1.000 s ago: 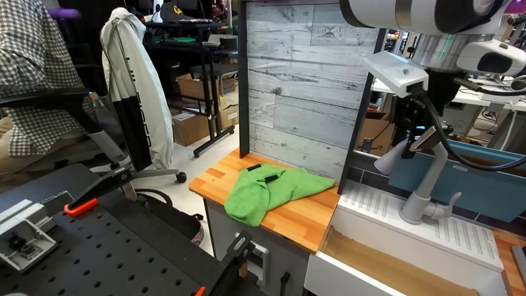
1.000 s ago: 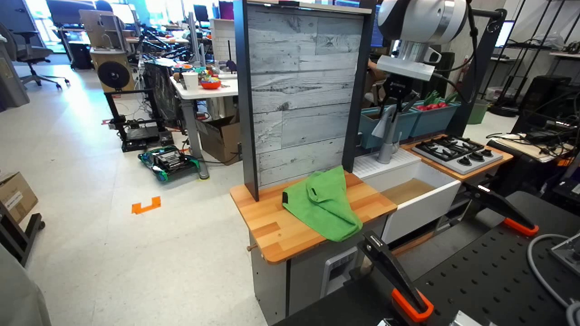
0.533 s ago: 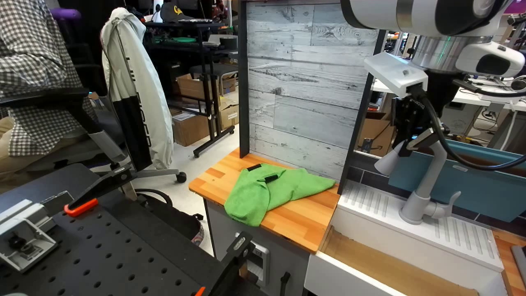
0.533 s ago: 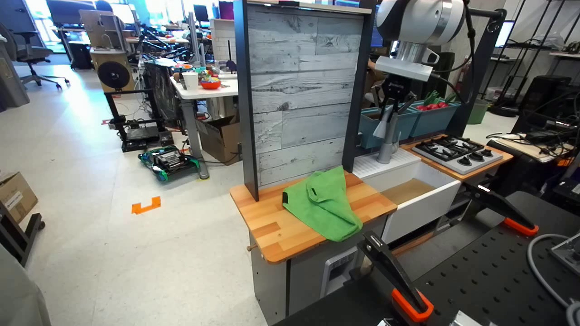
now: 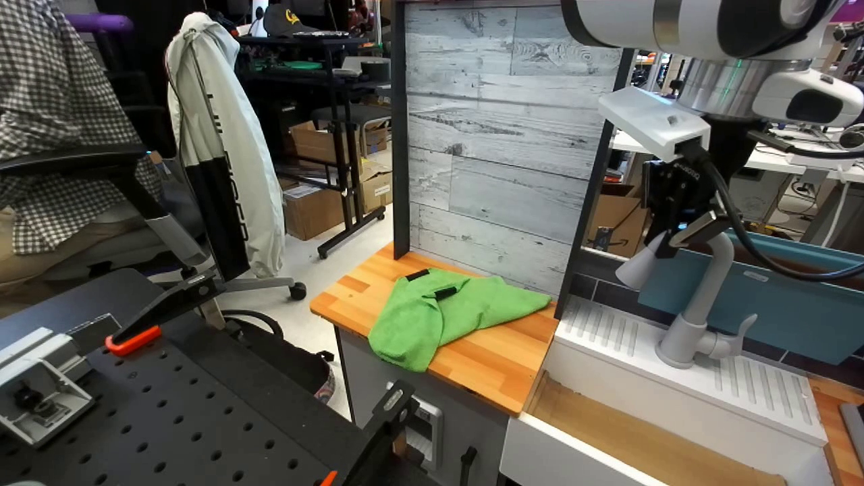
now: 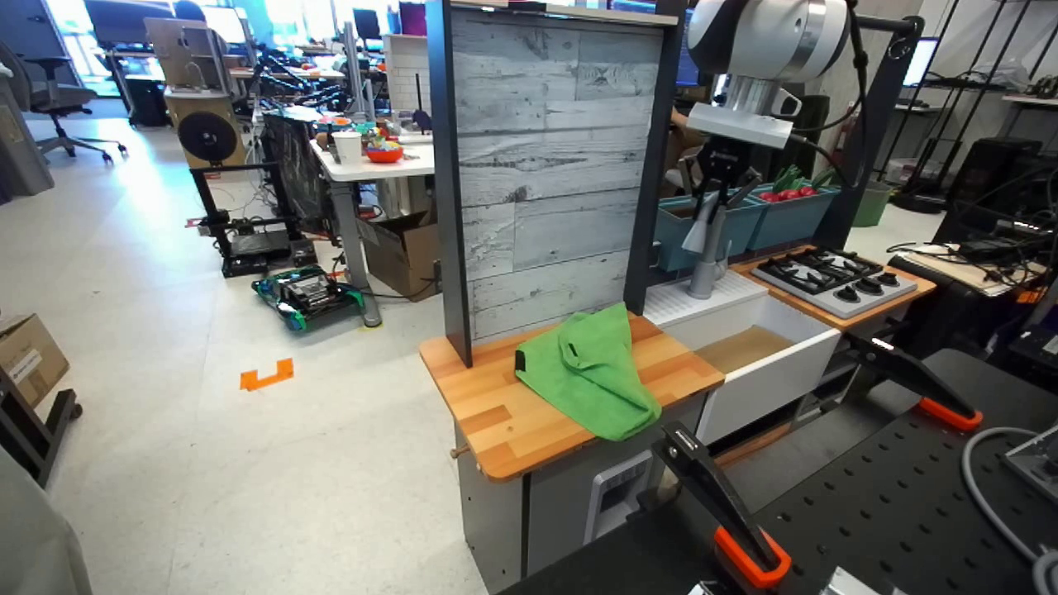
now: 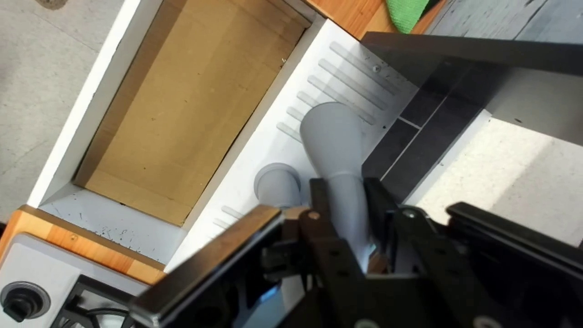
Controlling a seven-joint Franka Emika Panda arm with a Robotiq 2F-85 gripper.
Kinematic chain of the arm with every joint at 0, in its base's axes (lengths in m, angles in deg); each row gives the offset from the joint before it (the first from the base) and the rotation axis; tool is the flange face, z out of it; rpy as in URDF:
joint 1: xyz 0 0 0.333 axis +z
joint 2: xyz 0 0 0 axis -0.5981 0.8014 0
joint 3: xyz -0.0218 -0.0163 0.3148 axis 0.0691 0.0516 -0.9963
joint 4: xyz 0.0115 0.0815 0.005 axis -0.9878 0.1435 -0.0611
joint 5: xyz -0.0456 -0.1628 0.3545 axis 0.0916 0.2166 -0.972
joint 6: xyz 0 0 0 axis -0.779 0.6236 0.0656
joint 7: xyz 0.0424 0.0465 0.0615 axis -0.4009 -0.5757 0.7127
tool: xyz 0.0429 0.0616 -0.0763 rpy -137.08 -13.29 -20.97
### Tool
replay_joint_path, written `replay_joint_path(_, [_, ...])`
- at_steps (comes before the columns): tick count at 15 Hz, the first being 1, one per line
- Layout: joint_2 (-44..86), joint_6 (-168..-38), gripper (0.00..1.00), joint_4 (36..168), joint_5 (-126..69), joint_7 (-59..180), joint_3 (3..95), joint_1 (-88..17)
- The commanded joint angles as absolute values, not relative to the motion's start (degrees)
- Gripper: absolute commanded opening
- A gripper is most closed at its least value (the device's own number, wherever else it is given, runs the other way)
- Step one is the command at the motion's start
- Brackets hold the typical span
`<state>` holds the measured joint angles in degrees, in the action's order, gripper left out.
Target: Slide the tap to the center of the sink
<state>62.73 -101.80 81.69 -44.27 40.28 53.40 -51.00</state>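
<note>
The matte grey tap stands on the ribbed back ledge of the white sink, a little right of that ledge's middle in this exterior view. It also shows in an exterior view, on the sink. Its side lever points right. In the wrist view, the tap's spout passes between the fingers of my gripper, which touch it on both sides. The gripper shows in both exterior views, shut on the spout near its flared end. The tap's base is upright; the gripper hides part of the arch.
A teal-blue bin stands close behind the tap. A green cloth lies on the wooden counter beside the sink. A grey plank panel rises behind that counter. A gas stove is on the sink's other side.
The arm and wrist have shifted by a very small amount. The gripper stays on the spout, and the tap's base has not visibly moved.
</note>
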Motion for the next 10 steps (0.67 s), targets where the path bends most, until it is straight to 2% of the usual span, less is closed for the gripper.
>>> replay_joint_path(1, [62.6, -99.1, 0.06, 81.6, -43.5, 44.9, 53.6, -52.2])
replay_joint_path(10, [62.8, -94.8, 0.06, 80.1, -42.1, 57.8, 53.5, -55.3])
